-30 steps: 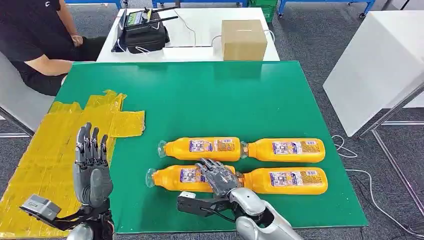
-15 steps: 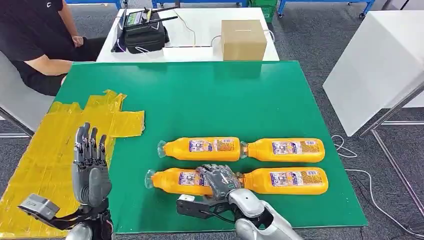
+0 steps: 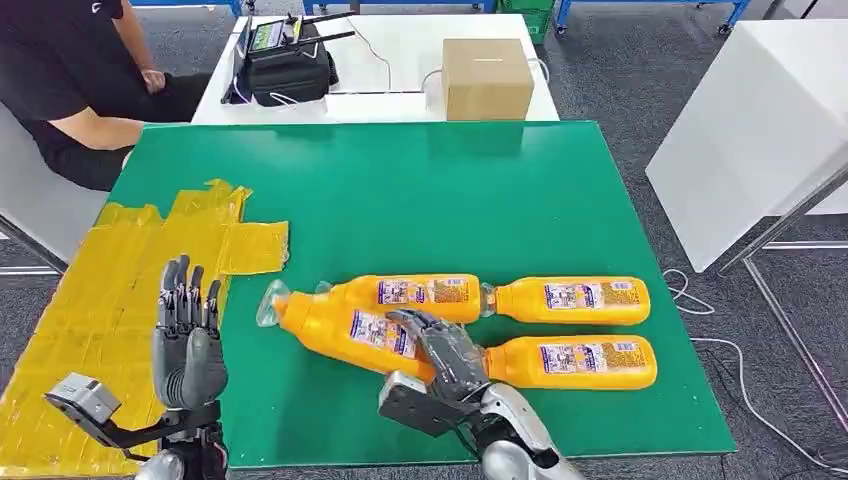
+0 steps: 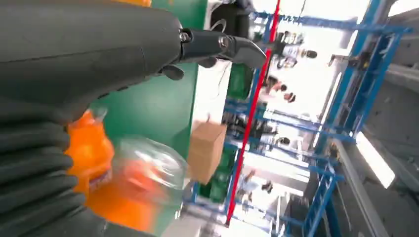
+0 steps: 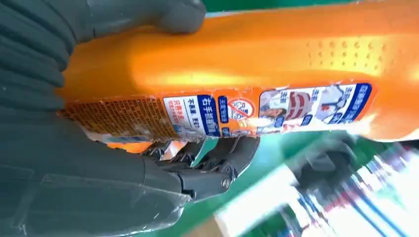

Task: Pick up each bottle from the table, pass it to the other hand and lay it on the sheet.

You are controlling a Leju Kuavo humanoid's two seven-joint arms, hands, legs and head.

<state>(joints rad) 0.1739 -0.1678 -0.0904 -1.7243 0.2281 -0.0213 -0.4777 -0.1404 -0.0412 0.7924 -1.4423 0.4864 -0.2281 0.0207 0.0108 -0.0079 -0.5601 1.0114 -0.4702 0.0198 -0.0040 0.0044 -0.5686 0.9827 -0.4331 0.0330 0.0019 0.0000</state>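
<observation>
Orange plastic fills our right hand [image 3: 447, 352]: its dark fingers wrap the labelled belly of one laundry detergent bottle [image 3: 345, 325], lifted and tilted, its clear cap end pointing away from the hand toward the yellow sheet [image 3: 90, 300]. In the right wrist view the thumb lies on one side of the smooth, slightly dimpled body [image 5: 257, 59] and the fingers [image 5: 217, 158] curl under the glossy blue-and-white label.

Just beyond the held bottle lies a second orange bottle [image 3: 410, 297], cap toward the sheet, and end to end with it a third [image 3: 570, 300]. Beside our right hand, on the side away from the sheet, a fourth [image 3: 575, 362] rests flat on the matte green table mat [image 3: 450, 190].

Our left hand [image 3: 187, 340] stands upright with fingers straight and slightly apart, holding nothing, at the edge of the crinkled, patchwork sheet. Well beyond both hands a cardboard box [image 3: 486, 78] and a black bag [image 3: 288, 62] sit on a white table, with a seated person [image 3: 70, 80] off to the left.
</observation>
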